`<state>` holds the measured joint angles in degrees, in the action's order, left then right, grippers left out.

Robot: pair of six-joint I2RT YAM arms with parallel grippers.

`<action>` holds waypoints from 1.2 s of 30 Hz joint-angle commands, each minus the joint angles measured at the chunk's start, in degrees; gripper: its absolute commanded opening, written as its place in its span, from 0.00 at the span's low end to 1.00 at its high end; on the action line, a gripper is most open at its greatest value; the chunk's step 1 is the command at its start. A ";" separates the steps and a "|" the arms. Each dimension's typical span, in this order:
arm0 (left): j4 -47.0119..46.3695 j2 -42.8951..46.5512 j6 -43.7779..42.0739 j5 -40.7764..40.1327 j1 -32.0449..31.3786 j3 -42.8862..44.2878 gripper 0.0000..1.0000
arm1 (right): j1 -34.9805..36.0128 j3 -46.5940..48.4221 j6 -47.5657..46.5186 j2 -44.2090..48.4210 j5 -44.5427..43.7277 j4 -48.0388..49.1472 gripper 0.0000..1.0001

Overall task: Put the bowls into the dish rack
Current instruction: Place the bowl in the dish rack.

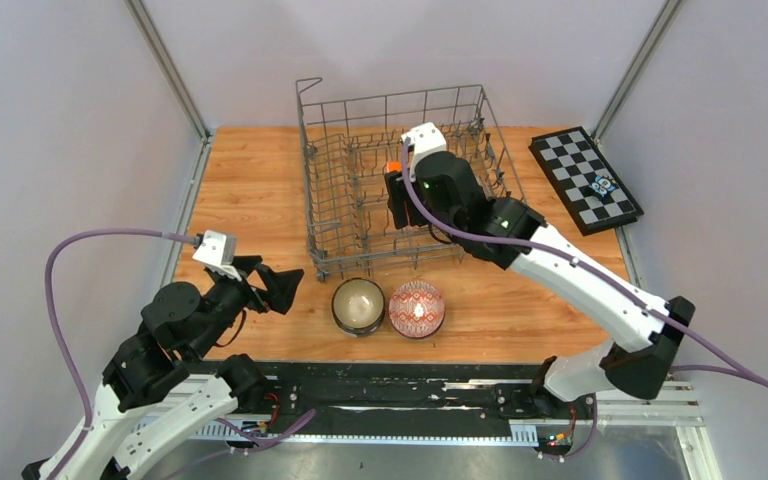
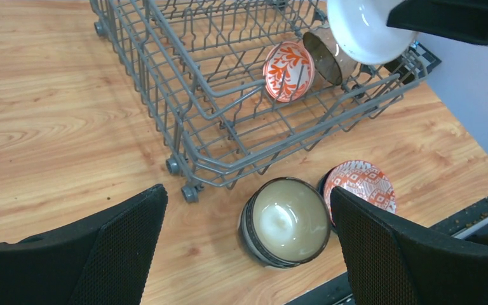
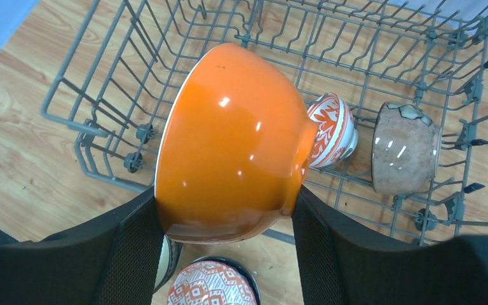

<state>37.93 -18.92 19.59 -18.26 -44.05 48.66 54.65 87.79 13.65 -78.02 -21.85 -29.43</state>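
Note:
The grey wire dish rack stands at the table's back middle. My right gripper is shut on an orange bowl, tilted on its side above the rack's near part; from the left wrist its white inside shows. In the rack stand a red-white patterned bowl and a mottled beige-brown bowl. On the table before the rack sit a dark-rimmed beige bowl and a red-white patterned bowl. My left gripper is open and empty, hovering left of the beige bowl.
A black-and-white chequered board with a small object on it lies at the back right. The rack has small wheels at its near corner. The table's near edge is a black rail.

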 commanded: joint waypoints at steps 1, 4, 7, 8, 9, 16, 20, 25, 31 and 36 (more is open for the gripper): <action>1.00 1.31 -2.35 -0.60 0.28 -2.24 1.00 | -3.36 4.72 -0.62 -4.51 4.49 -1.02 0.02; 0.92 1.25 -3.03 -0.18 0.27 -3.09 1.00 | -5.04 7.33 -0.38 -9.07 6.33 -1.62 0.02; 0.98 1.21 -3.82 -1.60 0.28 -4.35 1.00 | -6.34 10.11 -0.54 -13.00 6.90 -2.53 0.02; 0.88 1.14 -3.77 -2.21 0.25 -4.83 1.00 | -6.84 10.83 -0.69 -13.99 6.86 -2.71 0.03; 0.75 1.16 -3.88 -2.36 0.27 -5.26 1.00 | -7.29 11.44 -0.73 -14.96 6.96 -2.81 0.02; 0.99 -0.09 -4.51 -1.60 0.28 -6.43 1.00 | -9.78 15.16 -1.20 -21.33 6.36 -4.09 0.02; 1.35 -0.93 -4.23 -1.98 0.28 -6.31 1.00 | -10.61 16.91 -1.14 -24.49 6.64 -4.66 0.02; 1.64 0.26 -3.87 -3.20 0.28 -6.52 1.00 | -11.18 19.10 -1.41 -28.42 6.59 -6.51 0.02; 1.62 1.31 -4.01 -4.02 0.28 -6.72 1.00 | -11.42 20.37 -1.72 -31.73 6.74 -8.08 0.02; 1.73 1.61 -3.86 -4.32 0.28 -6.68 1.00 | -11.63 21.01 -1.95 -34.02 7.78 -9.02 0.02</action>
<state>39.44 -18.09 16.10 -21.56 -44.05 42.50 43.90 106.32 12.75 -110.74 -14.33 -36.53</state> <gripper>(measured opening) 0.996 0.664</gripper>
